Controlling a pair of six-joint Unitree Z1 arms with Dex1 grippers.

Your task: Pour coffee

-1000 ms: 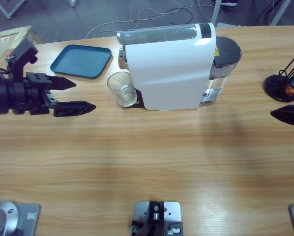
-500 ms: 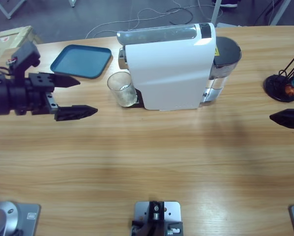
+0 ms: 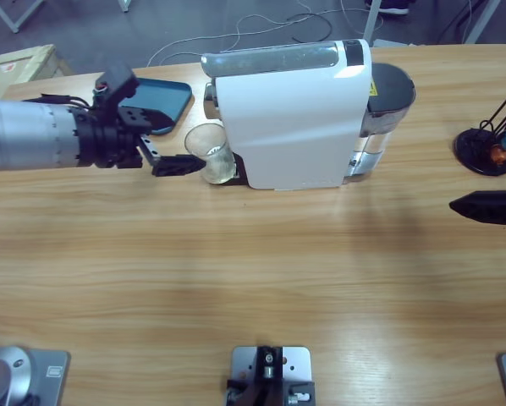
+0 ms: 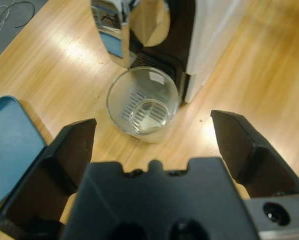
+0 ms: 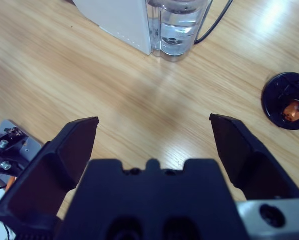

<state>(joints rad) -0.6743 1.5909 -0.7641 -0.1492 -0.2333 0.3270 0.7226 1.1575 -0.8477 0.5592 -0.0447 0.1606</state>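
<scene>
On the long wooden table [image 3: 253, 279], the small clear drinking glass [image 3: 211, 153] stands at the white coffee machine [image 3: 291, 118] under its spout, empty. The left gripper [image 4: 152, 131] approaches with jaws spread; it should centre the glass between them before closing. The right gripper [image 5: 152, 132] hangs spread and empty, well apart from the machine.

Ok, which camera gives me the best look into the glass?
The left wrist view: it looks down into the glass, showing its clear, empty bottom, between the left gripper's open jaws. The high view shows the glass only from the side. The right wrist view misses it.
</scene>
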